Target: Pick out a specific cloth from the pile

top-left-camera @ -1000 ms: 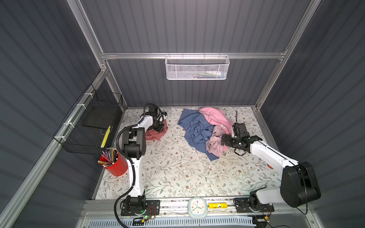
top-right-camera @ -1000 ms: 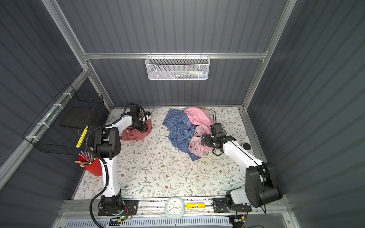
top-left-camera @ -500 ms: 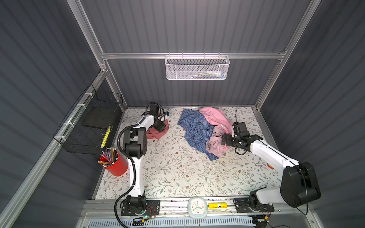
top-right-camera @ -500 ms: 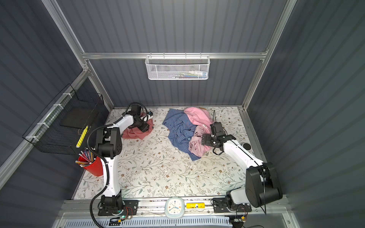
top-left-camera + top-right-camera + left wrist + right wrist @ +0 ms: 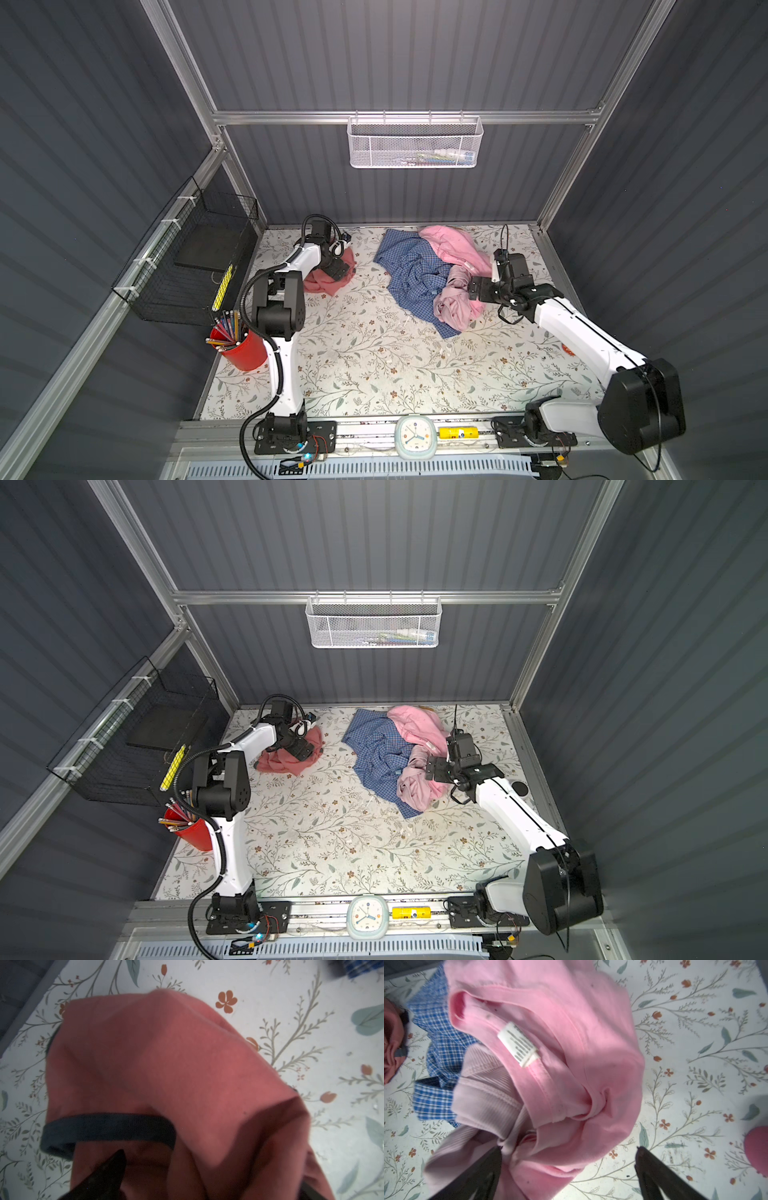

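- Cloth (image 5: 322, 284): the salmon garment lies crumpled on the floral table (image 5: 374, 353), at the far left. A strip of bare table separates it from the pile (image 5: 428, 274).
- In both top views my left gripper (image 5: 338, 269) is low over the right part of the cloth (image 5: 286, 762), pointing down at it.
- My left wrist view shows the left gripper (image 5: 212, 1169) with its jaws standing wide. One dark fingertip (image 5: 113, 1165) shows just past the grey neck band (image 5: 108, 1124), and the other is only an edge at the frame's corner.
- The cloth (image 5: 166, 1064) bulges up between those fingers. Nothing is pinched, though I cannot tell whether the pads brush the fabric.
- The pile sits far, right of the middle. A blue checked shirt (image 5: 411, 274) is spread on its left, a light pink garment (image 5: 449, 245) on its far side and a pale dusty pink one (image 5: 457, 299) on its near right.
- My right gripper (image 5: 473, 289) is at the pile's right edge, where the two pinks meet.
- In my right wrist view the right gripper (image 5: 569, 1150) is also spread wide. One fingertip (image 5: 492, 1163) is above the pale ribbed fabric (image 5: 483, 1093), and the other is over bare table.
- The light pink garment (image 5: 560, 1043) shows its white label (image 5: 519, 1045) there, and the cloth (image 5: 390, 1043) peeks in at the edge beyond the shirt (image 5: 440, 1043).
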`<state>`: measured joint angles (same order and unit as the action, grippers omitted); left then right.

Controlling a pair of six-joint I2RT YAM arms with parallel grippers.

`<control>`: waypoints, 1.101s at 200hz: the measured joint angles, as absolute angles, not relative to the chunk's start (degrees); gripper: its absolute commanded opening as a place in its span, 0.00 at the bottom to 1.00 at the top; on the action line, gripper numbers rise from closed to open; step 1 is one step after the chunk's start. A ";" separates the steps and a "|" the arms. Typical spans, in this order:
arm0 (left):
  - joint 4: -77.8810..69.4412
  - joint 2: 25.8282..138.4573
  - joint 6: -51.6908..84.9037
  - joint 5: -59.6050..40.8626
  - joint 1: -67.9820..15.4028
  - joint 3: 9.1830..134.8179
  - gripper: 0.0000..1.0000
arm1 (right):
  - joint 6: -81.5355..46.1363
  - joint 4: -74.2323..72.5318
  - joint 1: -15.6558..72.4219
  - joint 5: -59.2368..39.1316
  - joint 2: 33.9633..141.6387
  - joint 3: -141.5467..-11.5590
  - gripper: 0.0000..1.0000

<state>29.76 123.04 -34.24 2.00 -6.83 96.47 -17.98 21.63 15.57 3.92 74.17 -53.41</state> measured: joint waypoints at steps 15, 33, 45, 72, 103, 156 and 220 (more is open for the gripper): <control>28.93 120.09 -33.43 2.57 -6.85 94.63 1.00 | -16.93 21.17 15.57 4.19 72.66 -53.41 0.99; 27.44 116.05 -32.23 3.70 -6.96 92.14 1.00 | -15.44 20.82 15.40 4.45 70.87 -53.39 0.99; 26.24 113.16 -31.14 4.43 -7.07 90.35 1.00 | -14.44 20.47 15.16 4.51 69.54 -53.17 0.99; 22.61 106.28 -28.01 5.10 -7.11 84.88 1.00 | -12.01 18.79 14.13 4.56 65.63 -50.68 0.99; 16.58 97.36 -22.79 5.43 -7.11 74.35 1.00 | -9.56 15.35 11.62 4.73 59.77 -44.03 0.99; 7.05 89.82 -14.09 9.50 -7.09 61.14 1.00 | -5.48 4.75 7.05 5.43 54.11 -32.08 0.99; -5.89 82.11 -2.24 14.09 -7.09 44.71 1.00 | -2.00 -17.80 3.40 8.78 55.92 -18.44 0.99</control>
<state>-5.89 82.11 -2.24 14.09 -7.09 44.71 -2.00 -17.80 3.40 8.78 55.92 -18.44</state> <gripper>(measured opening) 0.999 0.992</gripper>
